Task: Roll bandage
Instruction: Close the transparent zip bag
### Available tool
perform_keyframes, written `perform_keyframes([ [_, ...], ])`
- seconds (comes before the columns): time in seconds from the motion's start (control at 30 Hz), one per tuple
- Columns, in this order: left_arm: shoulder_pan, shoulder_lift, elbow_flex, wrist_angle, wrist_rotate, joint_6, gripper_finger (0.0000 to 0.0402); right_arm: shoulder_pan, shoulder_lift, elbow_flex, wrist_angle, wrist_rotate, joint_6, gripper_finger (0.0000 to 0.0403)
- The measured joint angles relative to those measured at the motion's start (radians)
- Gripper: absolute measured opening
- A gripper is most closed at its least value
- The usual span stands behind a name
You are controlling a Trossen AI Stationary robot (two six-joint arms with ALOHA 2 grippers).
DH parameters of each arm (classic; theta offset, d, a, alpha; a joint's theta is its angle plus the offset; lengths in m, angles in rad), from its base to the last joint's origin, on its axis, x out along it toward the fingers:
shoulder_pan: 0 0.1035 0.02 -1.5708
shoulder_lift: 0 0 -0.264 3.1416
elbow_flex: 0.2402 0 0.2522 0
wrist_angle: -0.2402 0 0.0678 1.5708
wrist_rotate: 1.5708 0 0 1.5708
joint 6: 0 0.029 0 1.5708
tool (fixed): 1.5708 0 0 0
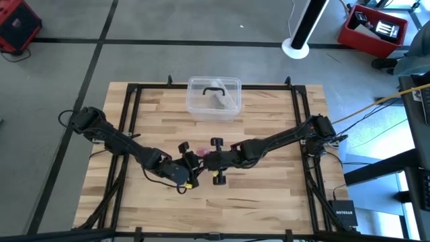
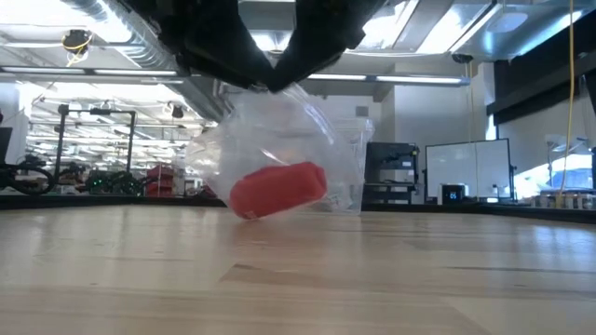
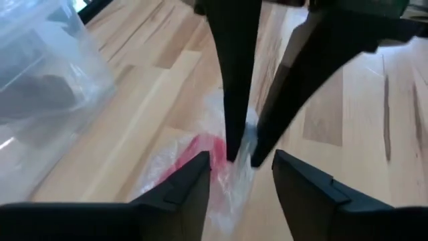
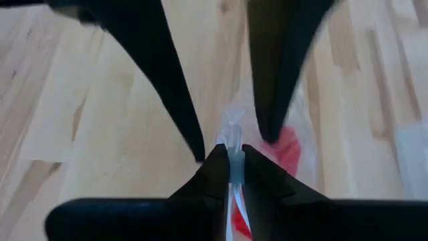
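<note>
Pinching the top edge of a clear plastic bag point(image 2: 279, 149) between its pressed-together fingers, the right gripper point(image 4: 231, 161) hangs over the middle of the bench point(image 1: 269, 195), and the bag droops from it with its lower part close to the wood. Facing it from the left, the left gripper point(image 3: 241, 175) has its fingers spread, one on each side of the crumpled plastic and not closed on it. Inside the bag lies the bandage point(image 2: 277, 190), a small red roll, tilted and low in the bag, just above the bench top. From above, the two dark arms meet near the bench centre, the left arm point(image 1: 121, 141) reaching in from the left edge and the right arm point(image 1: 282, 140) from the right edge. The bench is pale butcher-block wood in long glued strips, framed by a black metal rail. At its far edge, in the middle, stands a clear plastic box with a black handle point(image 1: 213, 98), well apart from the grippers. Beyond the bench is a grey floor with dark lines, a red case point(image 1: 19, 27) at the far left, a white stand point(image 1: 299, 33) and a red bin point(image 1: 373, 28) at the far right. The low view shows a bright workshop behind, with ceiling ducts, strip lights, shelves and monitors.
</note>
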Motion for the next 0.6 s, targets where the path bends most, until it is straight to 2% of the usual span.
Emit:
perform_keyframes([
  [0.17, 0.001, 0.001, -0.001, -0.033, 0.012, 0.016, 0.0162, 0.013, 0.0, 0.0, 0.062, -0.002, -0.1, 0.0032],
  [0.37, -0.005, 0.001, -0.001, -0.088, 0.012, 0.016, 0.0143, 0.021, -0.005, 0.0, 0.138, -0.034, -0.197, 0.0032],
  [0.47, -0.024, 0.001, -0.029, -0.045, 0.005, -0.009, 0.0134, 0.018, -0.008, 0.0, 0.153, -0.045, -0.206, 0.0032],
  [0.6, -0.071, 0.001, -0.11, 0.06, 0.006, -0.045, 0.0125, 0.018, -0.01, -0.089, 0.293, -0.054, -0.204, 0.0032],
])
